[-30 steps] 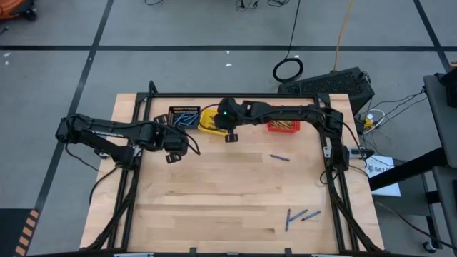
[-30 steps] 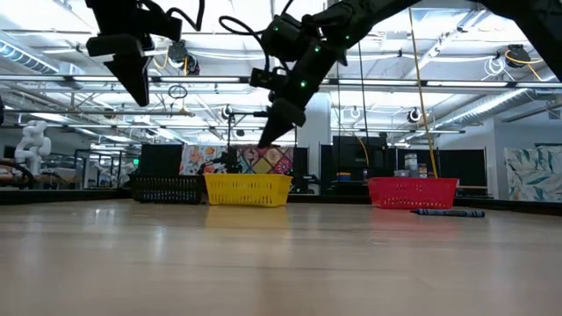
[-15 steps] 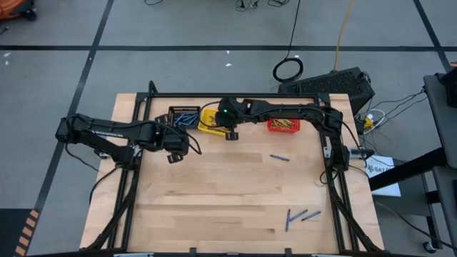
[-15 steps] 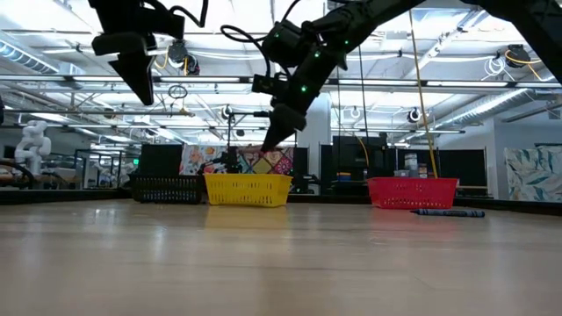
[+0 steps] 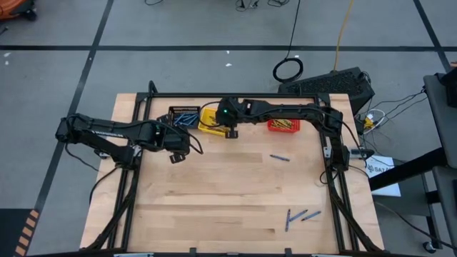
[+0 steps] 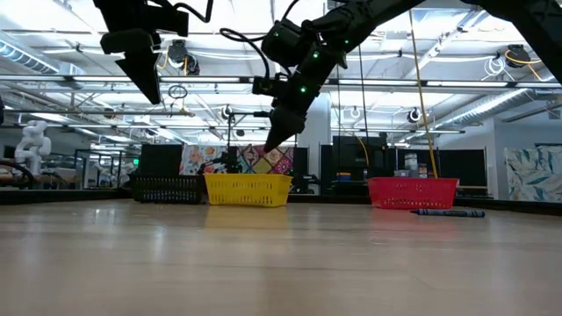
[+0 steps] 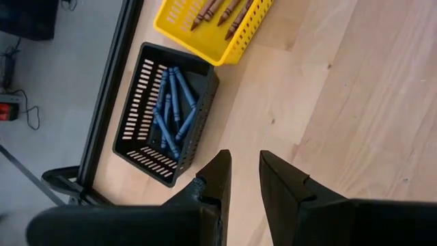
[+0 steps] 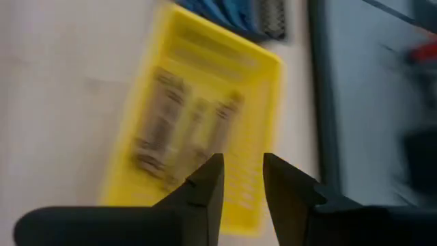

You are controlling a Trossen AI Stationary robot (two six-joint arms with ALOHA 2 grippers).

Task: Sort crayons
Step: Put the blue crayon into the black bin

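Crayons on the bare table: 1 blue stick (image 5: 279,157) lies alone toward the right of centre, and a cluster of 3 blue sticks (image 5: 298,216) sits near the front right edge. In the low view, 1 blue crayon (image 6: 448,212) lies just in front of the red basket (image 6: 413,192).

Already binned: blue crayons (image 7: 171,113) heaped in the black basket (image 7: 140,102); tan-brown crayons (image 7: 222,11) in the yellow basket (image 7: 235,42); olive-yellow ones (image 5: 284,126) in the red basket.

Right gripper (image 8: 239,179) hangs above the yellow basket. Its fingers stand apart with a clear gap, nothing between them. Left gripper (image 7: 244,179) hovers over the wood close to the black basket, fingers parted by a narrow slot, empty.

Handling, as a judgement: crayons look light, rigid, waxy and a little slick. Thin round bodies are likely to roll if nudged, and may snap under a hard pinch. Best hold is across the middle of the stick, fingers square to its length, closing gently down at the table surface.

Materials: baskets are thin slotted plastic, rectangular, light enough to shift if bumped. Table top is pale planked wood, smooth, in a black metal frame.
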